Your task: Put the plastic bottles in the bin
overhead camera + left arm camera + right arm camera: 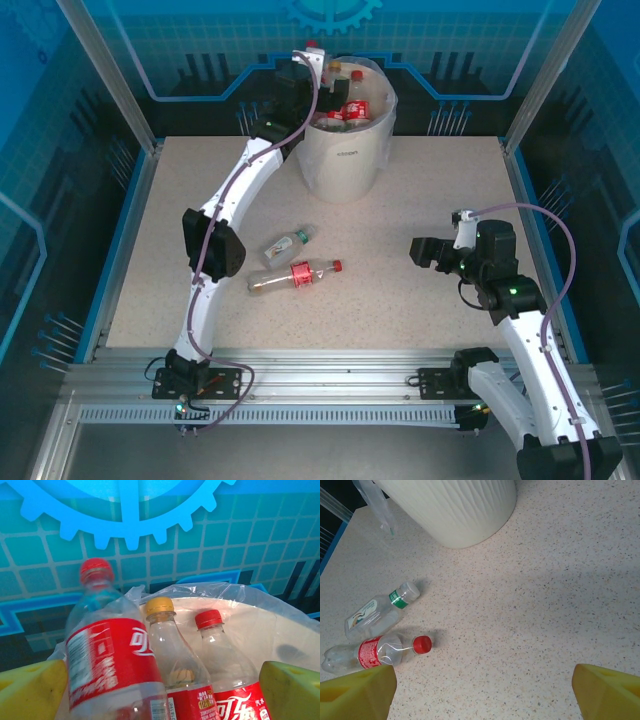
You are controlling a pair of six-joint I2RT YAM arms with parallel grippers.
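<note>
1. Top external: high behind, looking down over whole table (420, 230).
2. Left wrist: close, facing level across bin (280, 630) mouth (shared with top).
3. Right wrist: low, tilted down at table, bin base.

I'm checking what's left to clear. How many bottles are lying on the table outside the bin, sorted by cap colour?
Red-capped bottle: 1
White-capped bottle: 1
Total: 2

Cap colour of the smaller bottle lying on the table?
White plastic cap, clearest in right wrist view.
</note>
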